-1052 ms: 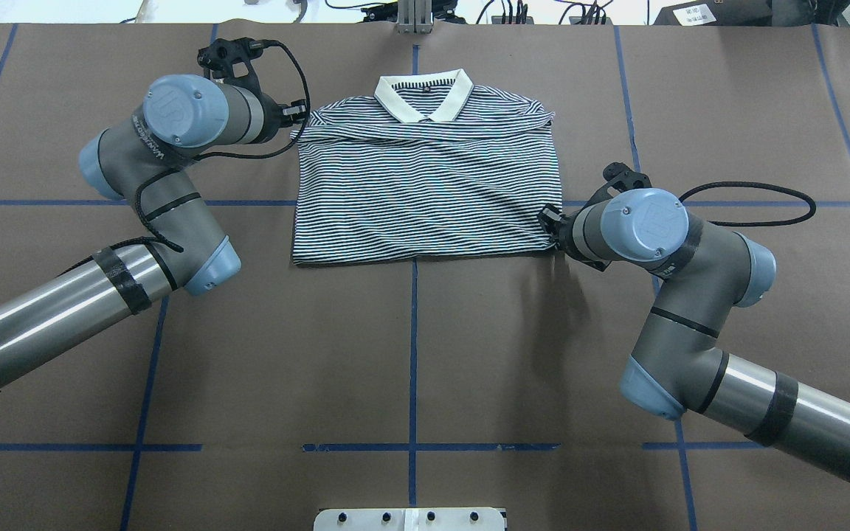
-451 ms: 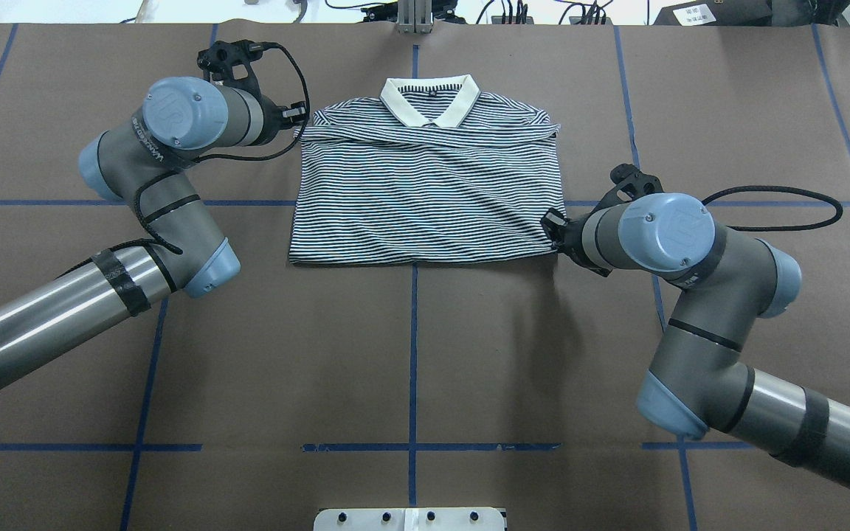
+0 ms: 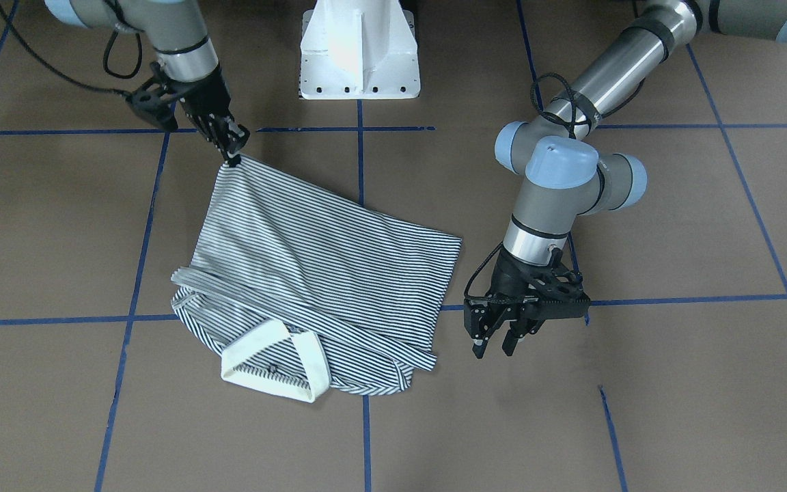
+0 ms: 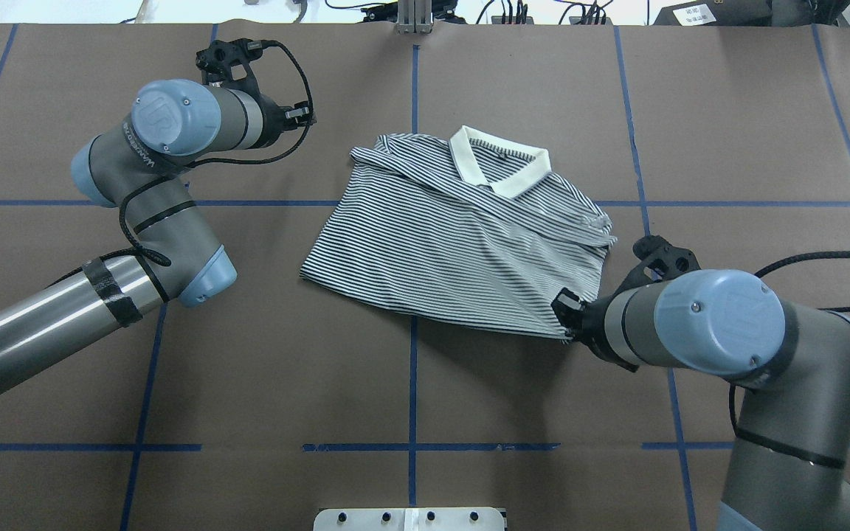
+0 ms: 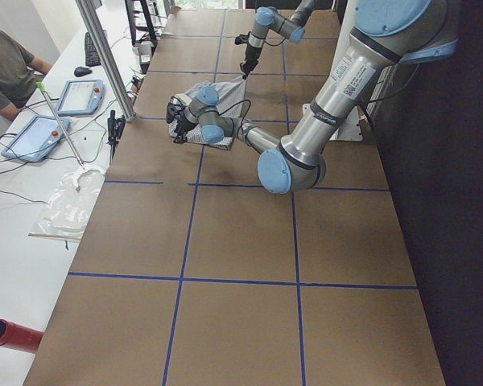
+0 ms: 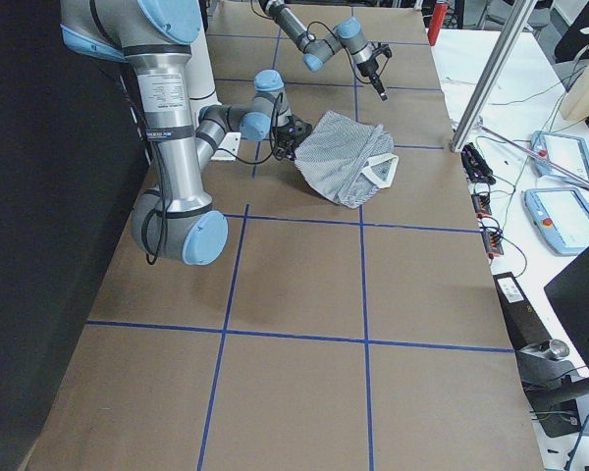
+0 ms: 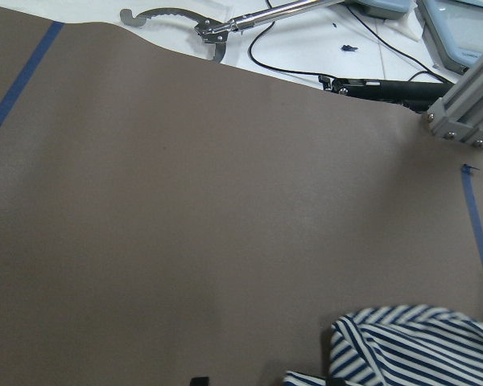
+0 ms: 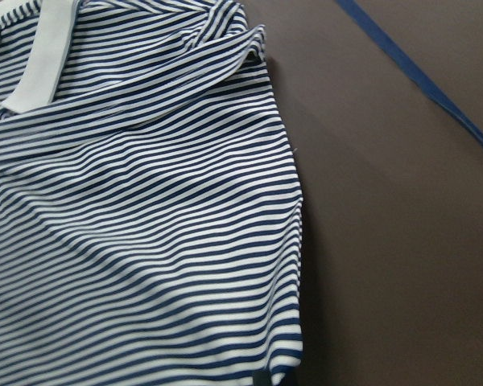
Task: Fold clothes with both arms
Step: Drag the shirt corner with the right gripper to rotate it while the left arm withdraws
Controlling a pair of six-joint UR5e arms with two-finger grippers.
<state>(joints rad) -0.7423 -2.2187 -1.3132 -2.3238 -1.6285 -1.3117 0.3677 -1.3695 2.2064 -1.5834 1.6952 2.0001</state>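
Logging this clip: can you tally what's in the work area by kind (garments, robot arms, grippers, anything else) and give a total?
striped polo shirt: 1
robot arms: 2, the left arm and the right arm
grippers: 2, the left gripper open and the right gripper shut on a corner of the shirt
white pedestal base: 1
Total: 6

- Table [image 4: 248,369]: brown cover, gridded with blue tape lines [image 4: 412,383].
- White pedestal base [image 3: 359,55]: on the table, robot-side edge, centre.
- Aluminium post [image 5: 105,56]: upright at the table's opposite long edge.
- Tablet [image 5: 80,95] and second tablet [image 5: 36,137]: on a white bench alongside the table.
- Seated person [image 5: 8,68]: at that bench, beyond the table.
- Red cylinder [image 5: 12,335]: off the table's near corner, left-end view.
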